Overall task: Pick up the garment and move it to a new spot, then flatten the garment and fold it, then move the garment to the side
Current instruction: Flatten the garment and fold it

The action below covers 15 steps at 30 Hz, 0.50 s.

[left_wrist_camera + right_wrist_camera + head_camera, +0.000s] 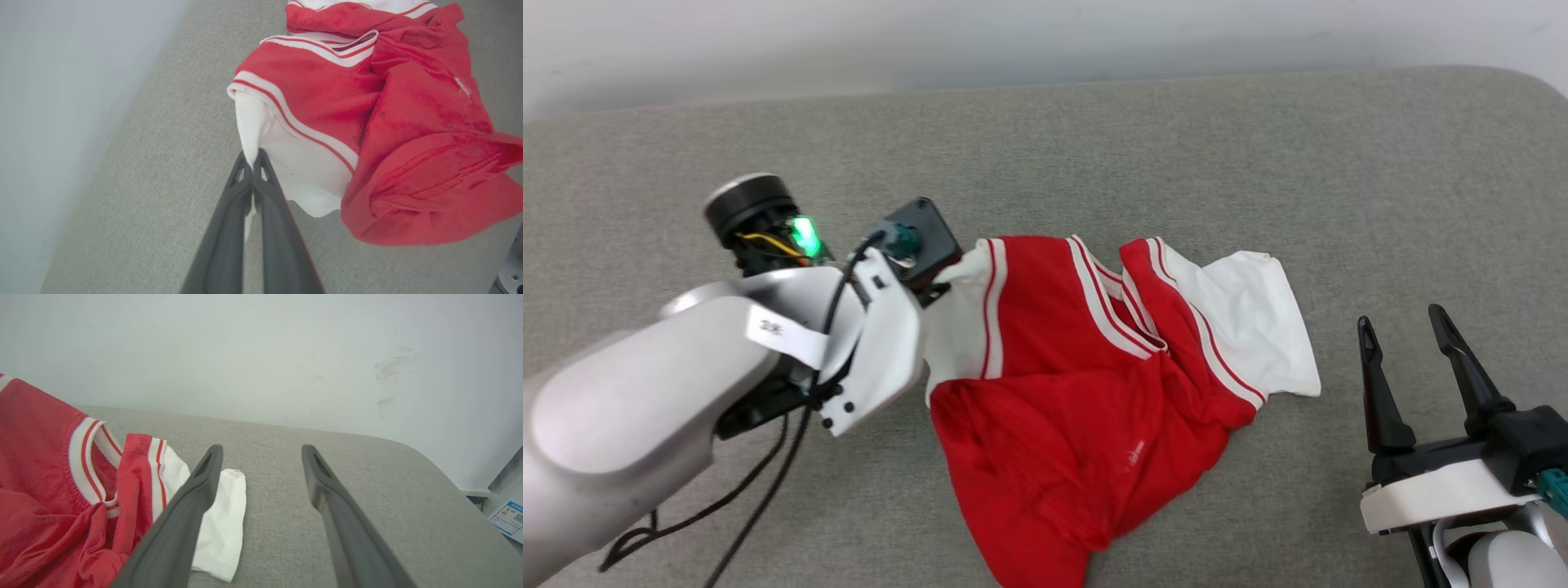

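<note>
The garment [1086, 384], a red jersey T-shirt with white sleeves and red-white striped trim, lies crumpled on the grey padded surface [1094, 147]. My left gripper [252, 157] is shut on the edge of one white sleeve [286, 163]; in the head view its fingers are hidden behind the wrist [907, 245] at the garment's left end. My right gripper [1409, 322] stands open at the lower right, just right of the other white sleeve [1258, 318], with nothing between its fingers [192, 506]. The garment [61, 486] lies left of those fingers.
A pale wall [1013, 33] runs behind the grey surface. The surface's rounded far corner [429, 457] is at the right, with a labelled sheet [508, 516] beyond it. Black cables [760, 490] hang from my left arm.
</note>
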Tool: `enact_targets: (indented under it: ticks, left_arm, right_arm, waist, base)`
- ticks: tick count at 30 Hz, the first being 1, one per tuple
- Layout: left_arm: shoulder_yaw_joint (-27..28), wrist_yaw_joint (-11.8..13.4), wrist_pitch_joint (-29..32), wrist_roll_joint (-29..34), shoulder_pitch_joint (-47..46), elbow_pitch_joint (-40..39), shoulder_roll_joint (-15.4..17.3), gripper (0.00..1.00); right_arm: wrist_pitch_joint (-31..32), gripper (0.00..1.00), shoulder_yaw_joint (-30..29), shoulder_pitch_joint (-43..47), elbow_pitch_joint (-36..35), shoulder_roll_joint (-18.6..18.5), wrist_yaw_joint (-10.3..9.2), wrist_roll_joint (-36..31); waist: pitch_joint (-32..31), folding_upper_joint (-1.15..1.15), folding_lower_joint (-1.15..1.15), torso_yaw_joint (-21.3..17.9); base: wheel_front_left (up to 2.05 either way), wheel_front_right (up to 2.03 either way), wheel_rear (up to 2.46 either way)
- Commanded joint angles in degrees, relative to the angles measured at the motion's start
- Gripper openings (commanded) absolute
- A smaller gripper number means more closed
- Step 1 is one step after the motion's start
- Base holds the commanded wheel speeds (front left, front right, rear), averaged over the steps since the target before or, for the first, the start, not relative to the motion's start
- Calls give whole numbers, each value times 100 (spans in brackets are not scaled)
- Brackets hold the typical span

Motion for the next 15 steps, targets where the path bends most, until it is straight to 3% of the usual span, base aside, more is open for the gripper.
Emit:
enact_targets:
  ticks: [1, 7, 15]
  left_arm:
    - [75, 111, -27, -29, 58, -112, 198, 0]
    - [288, 382, -48, -249, 166, -136, 718, 0]
    - [426, 502, -124, -468, 297, 845, 1154, 0]
  right_arm:
    - [-10, 100, -7, 61, -46, -21, -9, -9]
    - [-11, 100, -3, -11, -103, -42, -9, -2]
    - [-11, 100, 60, -201, -152, -62, -9, -67]
  waist:
    - [-64, 0, 0, 104]
    - [57, 0, 0, 151]
    - [494, 0, 0, -56]
  base:
    - [0, 0, 0]
    - [0, 0, 0]
    - [0, 0, 0]
